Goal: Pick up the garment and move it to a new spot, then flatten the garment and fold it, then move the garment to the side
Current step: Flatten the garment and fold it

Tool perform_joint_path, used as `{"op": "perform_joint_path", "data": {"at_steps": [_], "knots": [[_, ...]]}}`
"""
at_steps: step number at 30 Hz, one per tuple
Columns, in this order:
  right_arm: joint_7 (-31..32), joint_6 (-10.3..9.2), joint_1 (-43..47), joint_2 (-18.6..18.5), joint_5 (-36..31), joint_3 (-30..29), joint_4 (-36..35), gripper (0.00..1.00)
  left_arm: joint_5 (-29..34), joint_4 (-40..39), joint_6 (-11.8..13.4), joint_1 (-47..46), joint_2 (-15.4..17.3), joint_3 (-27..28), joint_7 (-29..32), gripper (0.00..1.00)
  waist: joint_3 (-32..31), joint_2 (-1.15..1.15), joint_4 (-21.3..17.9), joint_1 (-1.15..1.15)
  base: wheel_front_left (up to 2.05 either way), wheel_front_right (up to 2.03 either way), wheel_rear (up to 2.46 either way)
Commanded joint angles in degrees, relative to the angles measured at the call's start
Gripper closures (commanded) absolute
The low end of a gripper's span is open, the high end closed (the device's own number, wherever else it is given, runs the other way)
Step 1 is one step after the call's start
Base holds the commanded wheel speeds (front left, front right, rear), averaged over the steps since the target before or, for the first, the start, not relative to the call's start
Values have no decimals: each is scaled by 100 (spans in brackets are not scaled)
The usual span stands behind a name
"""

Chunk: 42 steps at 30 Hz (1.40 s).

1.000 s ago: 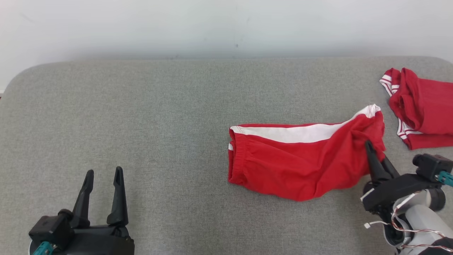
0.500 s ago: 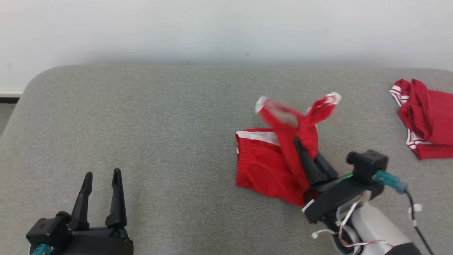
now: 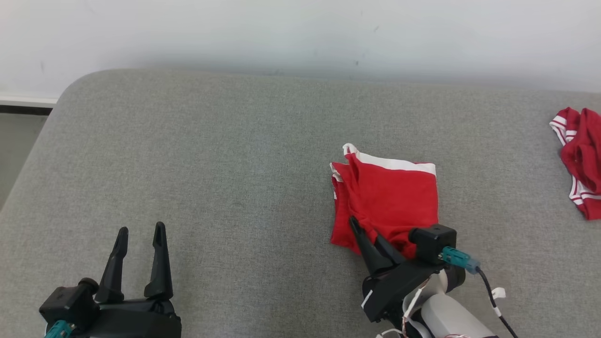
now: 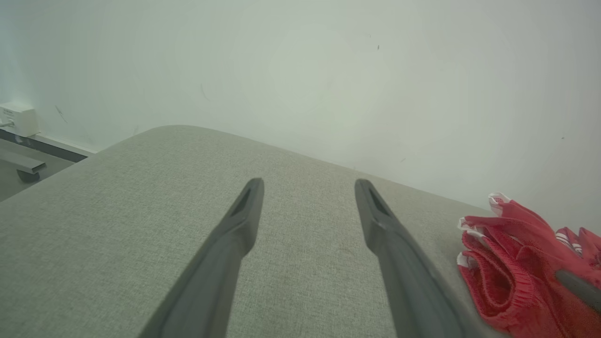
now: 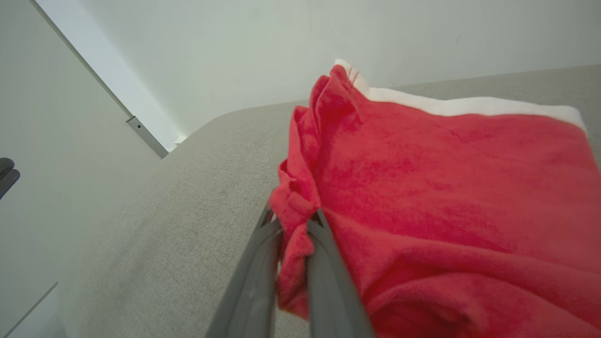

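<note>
Across the whole foreground lies a grey, woven-fabric tabletop [image 3: 211, 155]. Its far-left corner is rounded, and its far edge meets a plain off-white wall [image 3: 281, 33] that carries a few small dark marks. Left of the rounded corner, in the head view, a dark strip [image 3: 23, 110] runs along the foot of the wall under a white ledge, with dull grey floor beneath it. The left wrist view shows a small white box [image 4: 16, 119] fixed low on the wall at that same end.

The garment [image 3: 394, 197], a pair of red shorts with a white band [image 3: 399, 164] along its far edge, lies on the tabletop right of centre. It is doubled over into a rough rectangle. Several layered edges with white trim stack at its left side, and the near part is rumpled.

The right gripper [image 3: 365, 227] comes in from the lower right. Its two dark fingers are drawn close together on the near-left corner of the garment, pinching a bunched fold of red cloth. The right wrist view shows the cloth squeezed between the fingertips and spilling out above and below them. Whether that pinched corner touches the tabletop or sits just above it, I cannot tell.

The left gripper [image 3: 141, 228] hovers at the lower left, well apart from the garment, its fingers spread wide with nothing between them.

A second red garment [image 3: 580, 164] with white stripes lies crumpled at the right edge of the tabletop, well apart from the shorts.
</note>
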Motion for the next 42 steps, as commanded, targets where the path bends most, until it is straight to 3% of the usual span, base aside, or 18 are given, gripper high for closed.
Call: {"op": "perform_joint_path", "data": {"at_steps": [1,3,4,5,6,13,20,21,22,23,32,42], "knots": [[-45,0,-60,45,39,36,78,100,-24,10,-7,-64,-1,-2,-2,0,51,0,26,0,0,0,0],[-111,0,-115,107,59,92,239,100,-36,14,-6,-85,-1,-18,-2,0,75,0,33,0,0,0,0],[-162,0,-159,119,7,139,292,59,-39,17,-5,-91,-1,-19,-2,0,82,0,33,0,0,0,0],[-197,0,-176,136,-12,189,345,7,-44,19,-2,-92,-1,-14,-2,0,86,0,28,0,0,0,0],[-238,0,-193,138,0,209,371,0,-47,20,6,-89,-2,-9,-2,0,89,0,18,0,0,0,0],[-446,0,-181,-274,-64,-40,-81,0,-7,0,24,-45,-2,68,-2,0,75,0,-103,0,0,0,0],[-458,0,322,-742,-199,-1268,-710,0,69,-89,9,-14,-1,122,-2,0,115,0,-194,0,0,0,0],[-459,0,371,-762,-235,-1391,-726,15,78,-98,7,-18,-1,123,-2,0,122,0,-199,0,0,0,0],[-458,0,422,-771,-263,-1521,-706,64,90,-106,6,-26,0,131,-2,0,129,0,-203,0,0,0,0],[-454,0,448,-776,-295,-1603,-683,98,94,-109,4,-35,-1,134,-2,0,134,0,-204,0,0,0,0],[-451,0,393,-701,-624,-1724,-96,100,190,-90,-23,-157,0,73,-2,0,174,0,-57,0,0,0,0],[-452,0,-4,-295,-1030,-1301,706,100,169,-29,-27,-193,0,37,-2,0,229,0,308,0,0,0,0]]}}
